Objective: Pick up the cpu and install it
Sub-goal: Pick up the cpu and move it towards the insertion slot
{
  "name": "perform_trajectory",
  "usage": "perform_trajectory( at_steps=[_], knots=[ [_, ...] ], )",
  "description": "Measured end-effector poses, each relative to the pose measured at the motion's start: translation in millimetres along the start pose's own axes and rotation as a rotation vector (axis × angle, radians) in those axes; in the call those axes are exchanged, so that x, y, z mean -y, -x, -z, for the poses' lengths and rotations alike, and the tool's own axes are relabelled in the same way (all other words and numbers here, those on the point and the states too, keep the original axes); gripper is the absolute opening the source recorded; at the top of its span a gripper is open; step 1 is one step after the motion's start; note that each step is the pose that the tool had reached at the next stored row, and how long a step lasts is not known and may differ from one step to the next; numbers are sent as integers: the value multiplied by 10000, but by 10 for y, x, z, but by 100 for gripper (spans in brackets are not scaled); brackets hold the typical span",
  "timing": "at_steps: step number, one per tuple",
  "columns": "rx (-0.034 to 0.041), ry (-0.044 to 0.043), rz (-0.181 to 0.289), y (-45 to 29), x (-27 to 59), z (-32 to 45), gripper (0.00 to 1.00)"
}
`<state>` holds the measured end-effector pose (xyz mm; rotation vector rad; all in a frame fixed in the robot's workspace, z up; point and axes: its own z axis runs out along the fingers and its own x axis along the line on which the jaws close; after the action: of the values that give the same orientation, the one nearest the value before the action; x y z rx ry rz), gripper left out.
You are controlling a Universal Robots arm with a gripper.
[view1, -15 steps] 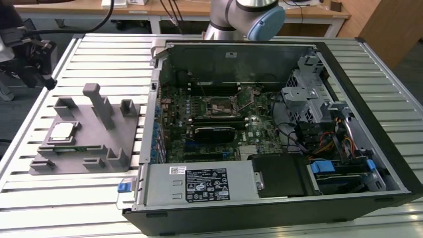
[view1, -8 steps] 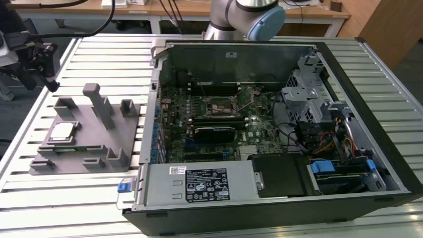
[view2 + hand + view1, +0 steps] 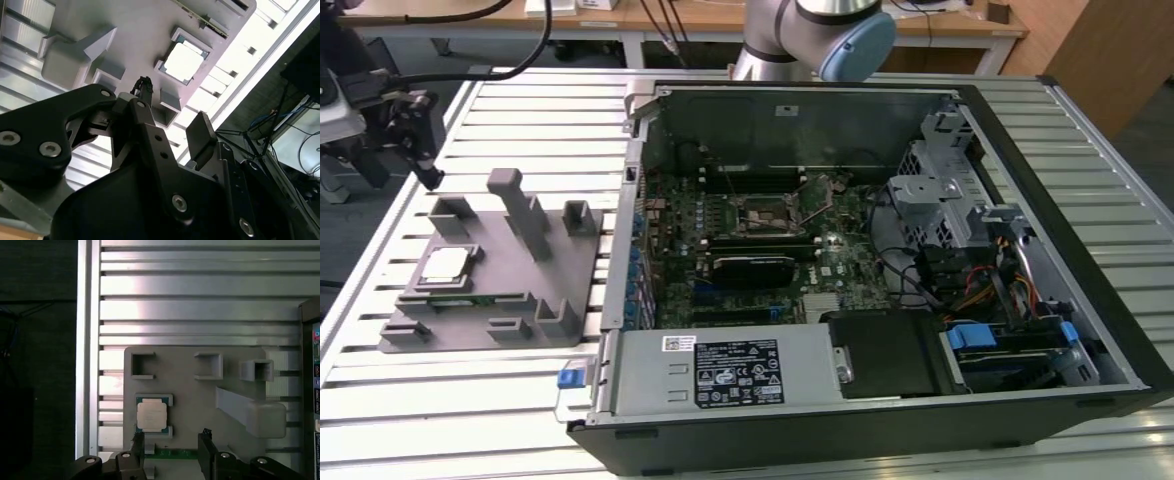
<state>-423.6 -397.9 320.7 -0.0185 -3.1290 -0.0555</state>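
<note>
At the exterior view's left we see the gripper (image 3: 430,178) hanging near the far corner of the grey fixture plate (image 3: 507,290), which rests on the slatted metal table (image 3: 454,420). In the first wrist view its two black fingers (image 3: 138,444) stand apart with nothing between them. The cpu (image 3: 444,265) lies flat, silvery top up, in a shallow pocket toward the plate's left end. Nothing touches it, and in the first wrist view it sits in line with the gap, nearer the left finger. Upright grey posts (image 3: 520,205) rise from the plate just to the right. Further right lies the open computer case (image 3: 1107,250), with the motherboard (image 3: 720,230) exposed and the black socket frame (image 3: 767,212) near its middle. The arm (image 3: 814,30) rises behind the case.
</note>
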Motion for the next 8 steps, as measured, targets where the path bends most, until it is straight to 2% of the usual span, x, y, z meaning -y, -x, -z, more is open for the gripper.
perform_trajectory(
  at_steps=[4,5,6,8],
  knots=[
    [-8,0,88,-8,1,-32,55],
    [-13,-1,107,-8,1,-39,56],
    [-20,-1,126,-8,1,-46,61],
    [-37,-1,154,-8,1,-59,61]
  ],
)
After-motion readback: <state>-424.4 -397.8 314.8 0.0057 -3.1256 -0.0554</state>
